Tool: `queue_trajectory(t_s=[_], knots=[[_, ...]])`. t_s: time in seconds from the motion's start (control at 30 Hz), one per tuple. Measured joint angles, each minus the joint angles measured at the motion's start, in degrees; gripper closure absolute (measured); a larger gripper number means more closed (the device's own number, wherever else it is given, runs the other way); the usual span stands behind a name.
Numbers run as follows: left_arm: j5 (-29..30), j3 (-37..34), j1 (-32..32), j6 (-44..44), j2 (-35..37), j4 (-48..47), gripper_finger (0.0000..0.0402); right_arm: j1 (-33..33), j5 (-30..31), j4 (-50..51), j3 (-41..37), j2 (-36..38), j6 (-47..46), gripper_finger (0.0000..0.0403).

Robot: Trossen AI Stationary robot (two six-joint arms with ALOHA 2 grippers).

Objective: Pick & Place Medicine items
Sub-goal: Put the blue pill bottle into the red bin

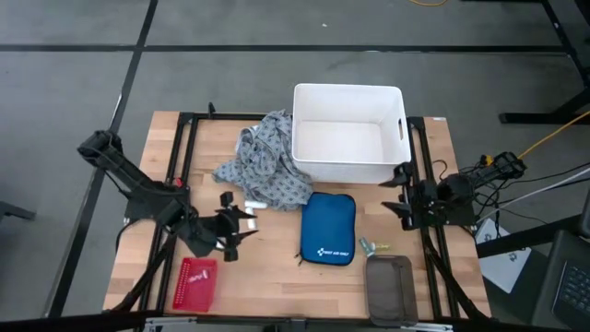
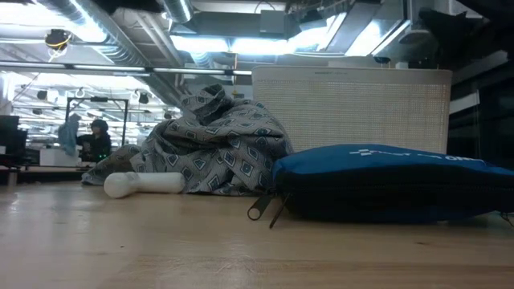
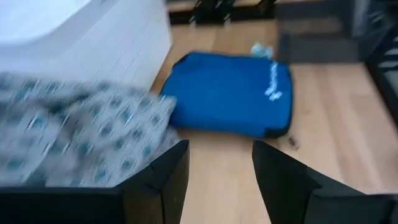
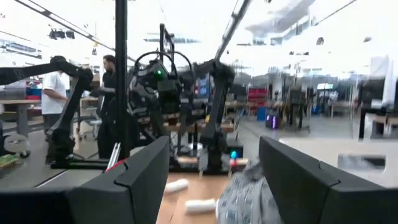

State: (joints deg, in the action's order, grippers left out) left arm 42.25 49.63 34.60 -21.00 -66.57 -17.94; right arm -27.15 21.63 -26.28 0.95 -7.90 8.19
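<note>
A white cylindrical medicine roll [image 2: 144, 184] lies on its side on the table against the near edge of the grey patterned cloth [image 1: 263, 166]. The right wrist view shows two such rolls [image 4: 177, 185] [image 4: 200, 205]. Small yellowish-green bits [image 1: 373, 246] lie on the table to the right of the blue first-aid pouch [image 1: 328, 229]. My left gripper [image 1: 238, 223] [image 3: 221, 152] hovers open left of the pouch, with nothing between its fingers. At the table's right edge my right gripper [image 1: 403, 192] [image 4: 214, 149] stands open and holds nothing.
A white bin [image 1: 348, 134] stands at the far middle, its near wall beside the cloth. A red basket lies at the near left and a grey tray [image 1: 390, 288] at the near right. People stand in the room beyond the table.
</note>
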Motion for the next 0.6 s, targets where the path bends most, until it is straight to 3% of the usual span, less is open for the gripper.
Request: queue_trajectory(t_s=[0.27, 0.43, 0.6], knots=[[-3.41, -0.67, -3.75, 6.71, -1.25, 4.88, 0.0229, 0.01, 0.01, -0.68, 0.00, 0.00, 3.29, 0.0154], [-6.44, -5.00, -6.20, 6.92, -1.25, 8.73, 0.0229, 0.01, 0.02, -0.68, 0.00, 0.00, 4.52, 0.0154], [-9.53, -11.30, -9.65, 11.21, -1.25, 20.02, 0.0229, -0.01, 0.15, -0.52, 0.00, -0.01, 4.68, 0.0154]])
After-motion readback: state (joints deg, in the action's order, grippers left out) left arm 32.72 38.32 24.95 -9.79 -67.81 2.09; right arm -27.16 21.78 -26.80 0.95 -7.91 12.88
